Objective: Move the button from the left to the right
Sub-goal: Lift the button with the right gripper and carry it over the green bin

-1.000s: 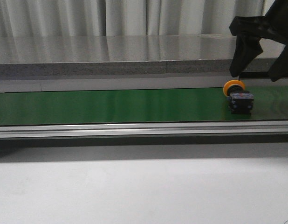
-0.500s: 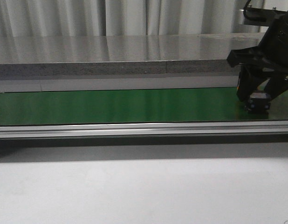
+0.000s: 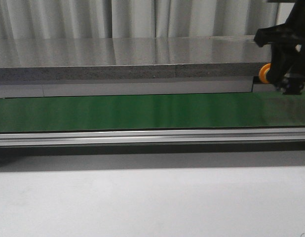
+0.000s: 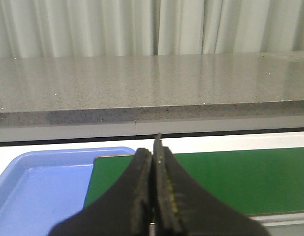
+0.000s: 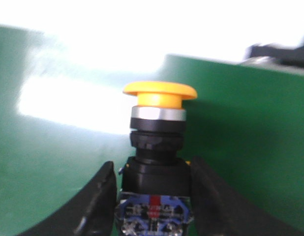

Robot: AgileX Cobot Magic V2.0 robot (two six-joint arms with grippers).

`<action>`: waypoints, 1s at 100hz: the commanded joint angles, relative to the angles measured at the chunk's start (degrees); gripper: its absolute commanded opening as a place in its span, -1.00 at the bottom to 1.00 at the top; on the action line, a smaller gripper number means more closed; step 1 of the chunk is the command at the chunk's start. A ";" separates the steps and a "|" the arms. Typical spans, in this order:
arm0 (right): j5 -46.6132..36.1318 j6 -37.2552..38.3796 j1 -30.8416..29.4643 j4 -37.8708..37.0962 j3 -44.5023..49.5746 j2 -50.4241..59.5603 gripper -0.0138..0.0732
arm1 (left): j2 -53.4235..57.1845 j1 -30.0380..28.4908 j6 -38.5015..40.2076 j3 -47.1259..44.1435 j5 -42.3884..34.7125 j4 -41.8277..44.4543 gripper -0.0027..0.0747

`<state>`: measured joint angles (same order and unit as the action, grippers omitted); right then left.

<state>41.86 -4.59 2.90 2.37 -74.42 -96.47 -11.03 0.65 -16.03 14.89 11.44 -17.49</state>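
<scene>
The button (image 5: 157, 142) has a yellow-orange round head, a silver collar and a black body with blue and red marks. My right gripper (image 5: 154, 196) is shut on its body, one finger on each side. In the front view the right gripper (image 3: 286, 74) hangs at the far right, above the green belt (image 3: 142, 111), and the orange head of the button (image 3: 264, 73) shows beside the fingers and part of its black body below them. My left gripper (image 4: 153, 162) is shut and empty, over the left end of the belt (image 4: 230, 177).
A blue tray (image 4: 39, 191) lies at the belt's left end. A grey stone ledge (image 3: 123, 69) runs behind the belt, with curtains beyond. A metal rail (image 3: 142, 136) edges the belt's front, and a white table surface (image 3: 142, 202) lies nearer.
My right gripper came down around the button on the belt, shut on it and has lifted it up and a little to the right. The left gripper view has no earlier frame.
</scene>
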 commanded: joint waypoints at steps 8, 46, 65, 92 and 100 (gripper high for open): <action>-1.25 -3.82 -6.16 -4.79 -4.67 3.71 -0.44 | -0.41 0.47 -0.08 1.43 -4.65 -0.70 -0.98; -6.49 -14.21 -22.96 -4.68 -4.85 0.87 -0.44 | -0.41 0.47 -0.08 1.43 -4.65 -0.70 -0.98; -6.37 -17.87 -26.98 -4.43 -4.85 -1.81 -0.44 | -0.41 0.47 -0.08 1.43 -4.65 -0.70 -0.98; -6.08 -18.48 -29.33 -3.15 -4.74 -6.04 -0.44 | -0.41 0.47 -0.08 1.43 -4.65 -0.70 -0.98; -5.58 -20.51 -29.33 -0.54 -4.74 -7.30 -0.44 | -0.41 0.47 -0.08 1.43 -4.65 -0.70 -0.98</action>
<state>38.11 -22.78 -26.12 -0.83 -77.44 -105.36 -11.03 0.65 -16.03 14.89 11.44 -17.49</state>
